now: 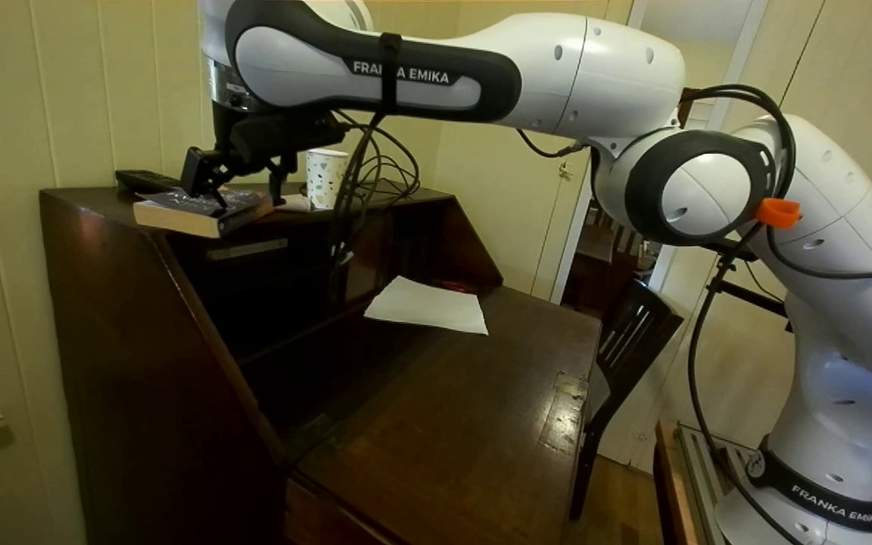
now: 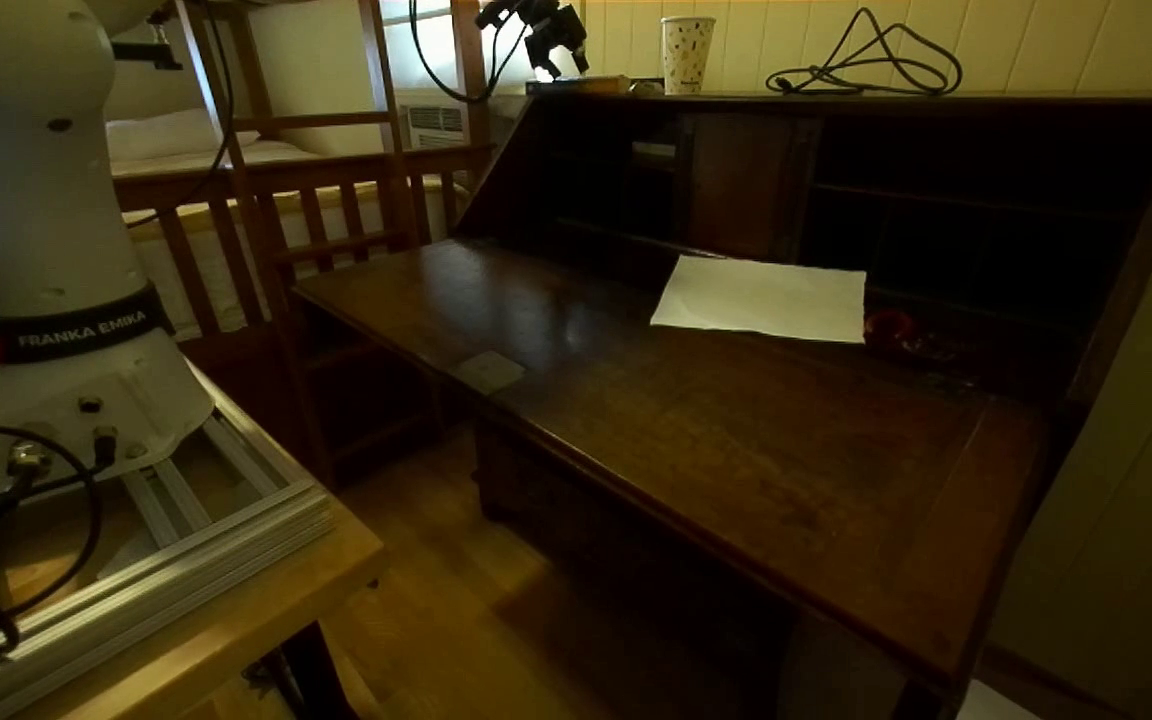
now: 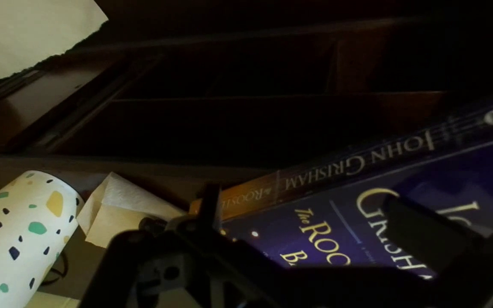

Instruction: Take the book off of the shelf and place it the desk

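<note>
"Panelled wall (image 2: 1096, 45) behind; where's the book (image 3: 349, 184)?"

"Left end of the shelf (image 1: 91, 198). Probably light, slick-covered, slightly bendy; I'd pinch its thickness."

"And the hand (image 3: 300, 199)?"

"Spread, clamping nothing: one side over the cover, one past the right end."

"Obstacles?"

"That cup (image 1: 326, 179), close on the right, easily knocked; a sheet (image 2: 761, 298) lies far on the desk (image 2: 736, 420)."

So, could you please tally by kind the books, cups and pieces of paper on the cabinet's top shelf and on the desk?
Book: 1, on the top shelf
Patterned cup: 1, also there
Paper: 2, a white sheet on the desk and a folded piece beside the cup
Total: 4
</note>
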Controlling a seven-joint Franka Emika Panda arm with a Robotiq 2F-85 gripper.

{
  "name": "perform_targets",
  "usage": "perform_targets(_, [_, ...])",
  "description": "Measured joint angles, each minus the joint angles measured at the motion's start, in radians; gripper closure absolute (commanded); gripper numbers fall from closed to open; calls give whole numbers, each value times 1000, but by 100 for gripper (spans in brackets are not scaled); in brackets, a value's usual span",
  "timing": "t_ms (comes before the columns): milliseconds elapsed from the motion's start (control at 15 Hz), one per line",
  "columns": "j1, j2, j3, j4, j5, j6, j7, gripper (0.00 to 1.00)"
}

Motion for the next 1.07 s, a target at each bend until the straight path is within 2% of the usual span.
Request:
perform_targets(467, [8, -34, 64, 14, 6, 110, 12, 0])
perform_targets(733, [36, -84, 69, 7, -4, 35, -109, 0])
perform_targets(1067, [88, -96, 63, -26, -66, 1, -277, 0])
